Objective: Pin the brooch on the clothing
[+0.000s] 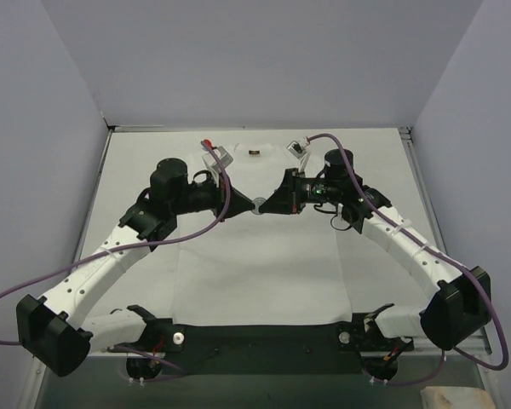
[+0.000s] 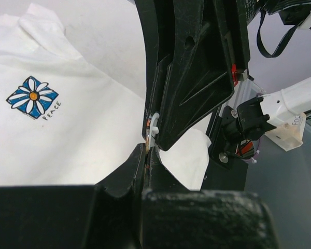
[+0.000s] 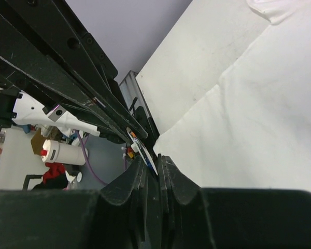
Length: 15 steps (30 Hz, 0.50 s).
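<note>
The white T-shirt (image 1: 264, 273) lies flat on the table, collar at the far end. Its blue daisy print (image 2: 33, 97) shows in the left wrist view, but is hidden under the right gripper from above. Both grippers meet tip to tip above the shirt's chest. The brooch (image 1: 260, 207) is a tiny disc between them. My left gripper (image 2: 147, 151) is shut on the disc's edge (image 2: 147, 136). My right gripper (image 3: 156, 162) is closed on the same thin disc (image 3: 143, 150), seen edge-on. The brooch's face is hidden.
Grey walls enclose the table on three sides, with metal rails (image 1: 417, 170) along its edges. A black strip (image 1: 264, 336) with the arm bases runs along the near edge. The right arm's fingers (image 2: 192, 72) fill the middle of the left wrist view.
</note>
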### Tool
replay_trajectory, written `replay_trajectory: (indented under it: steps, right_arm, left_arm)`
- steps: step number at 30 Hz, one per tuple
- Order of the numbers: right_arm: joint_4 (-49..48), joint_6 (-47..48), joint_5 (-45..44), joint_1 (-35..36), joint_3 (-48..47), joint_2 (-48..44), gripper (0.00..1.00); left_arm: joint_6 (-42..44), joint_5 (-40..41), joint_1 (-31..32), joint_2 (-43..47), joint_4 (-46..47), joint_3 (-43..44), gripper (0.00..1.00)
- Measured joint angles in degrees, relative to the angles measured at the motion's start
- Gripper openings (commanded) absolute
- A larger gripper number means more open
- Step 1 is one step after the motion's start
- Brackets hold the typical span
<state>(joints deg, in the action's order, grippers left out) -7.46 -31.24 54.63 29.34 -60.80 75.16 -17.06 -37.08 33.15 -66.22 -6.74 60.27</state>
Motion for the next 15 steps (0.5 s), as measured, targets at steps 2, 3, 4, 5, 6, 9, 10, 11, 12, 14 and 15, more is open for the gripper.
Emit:
replay_trajectory:
  steps: [2, 3, 4, 5, 6, 9, 10, 11, 12, 14, 15]
  right_arm:
    - [0.46, 0.31, 0.57, 0.0, 0.02, 0.17, 0.06]
    - [0.48, 0.5, 0.76, 0.0, 0.04, 0.15, 0.18]
    - [0.11, 0.72, 0.94, -0.02, 0.28, 0.04, 0.24]
    - [-0.5, 1.03, 0.9, -0.02, 0.76, -0.33, 0.31]
    - [-1.09, 1.36, 0.66, 0.0, 1.42, -0.72, 0.43]
    - [-1.25, 2.86, 0.0, 0.07, 3.3, -2.4, 0.62]
    - [-0.76, 3.67, -0.26, 0.31, 3.43, -2.84, 0.66]
    - [-0.22, 4.63, -0.72, 0.48, 3.43, -3.43, 0.71]
    - [0.28, 5.86, -1.25, 0.68, 3.5, -4.09, 0.8]
    - [1.31, 7.87, -2.12, 0.74, 3.82, -6.01, 0.87]
    - [1.62, 9.31, -2.91, 0.74, 4.5, -7.74, 0.91]
  left_arm:
    - [0.22, 0.68, 0.44, 0.0, -0.76, -0.02, 0.0]
    - [0.35, 0.94, 0.57, 0.02, -0.87, -0.02, 0.0]
    - [0.48, 1.2, 0.68, 0.07, -0.9, -0.02, 0.0]
    - [0.66, 1.27, 0.79, 0.15, -0.96, 0.0, 0.0]
    - [0.76, 1.22, 1.16, 0.26, -0.79, 0.0, 0.0]
    - [1.18, 1.22, 2.32, 1.07, -0.52, -0.02, 0.0]
    - [1.16, 1.25, 2.43, 1.38, 0.17, -0.02, 0.0]
    - [1.16, 1.27, 2.51, 1.77, 0.57, -0.02, 0.0]
    - [1.18, 1.31, 2.64, 2.32, 0.68, -0.02, 0.0]
    - [1.27, 2.05, 2.71, 3.5, 0.66, -0.02, 0.0]
    - [1.31, 2.73, 2.69, 4.13, 0.63, -0.02, 0.0]
